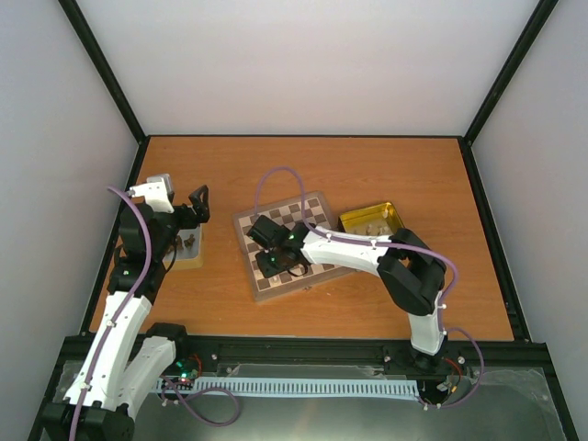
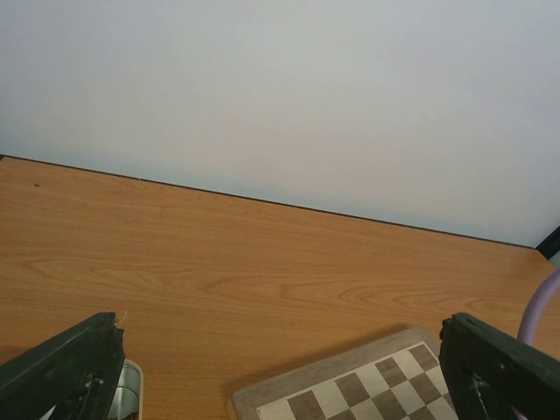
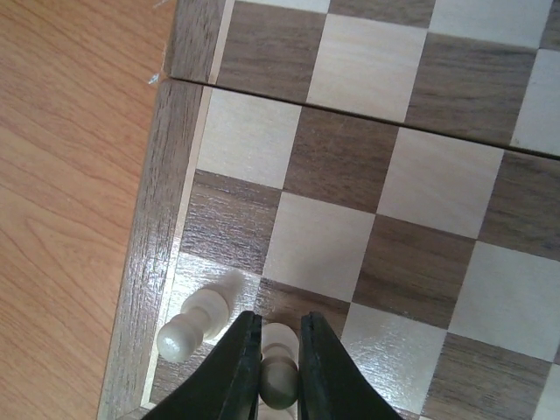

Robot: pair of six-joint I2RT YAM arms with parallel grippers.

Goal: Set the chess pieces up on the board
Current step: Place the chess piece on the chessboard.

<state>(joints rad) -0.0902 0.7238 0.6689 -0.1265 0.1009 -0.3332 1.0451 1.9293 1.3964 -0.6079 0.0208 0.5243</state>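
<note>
Right gripper [image 3: 280,325]: closed on a cream-white piece [image 3: 280,372]; the two dark fingers pinch it from either side, bottom centre of the right wrist frame.
Held piece, place: over the board's bottom-left corner area in the wrist frame, at the edge of a dark square; cannot tell whether its base touches the wood.
Second cream piece [image 3: 194,321]: just left of the gripper's left finger, near the border strip; apart from the held one, upright or tipped not clear.
Board [image 1: 317,213]: flat on the table [image 1: 386,165], centre of the overhead frame, turned slightly askew; a seam runs across it in the wrist view.
Right arm: reaches from the lower right of the overhead frame to the board's lower-left part.
Left gripper [image 1: 197,204]: jaws spread wide, nothing between them; held above bare tabletop at the left of the overhead frame, well clear of the board.
Left wrist view: a corner of the board at the bottom edge, a fingertip [image 2: 83,359] in each lower corner.
Gold tin [image 1: 393,214]: just right of the board, small pale pieces inside.
Pale tray [image 1: 190,260]: under the left arm, dark bits on it, too small to identify.
</note>
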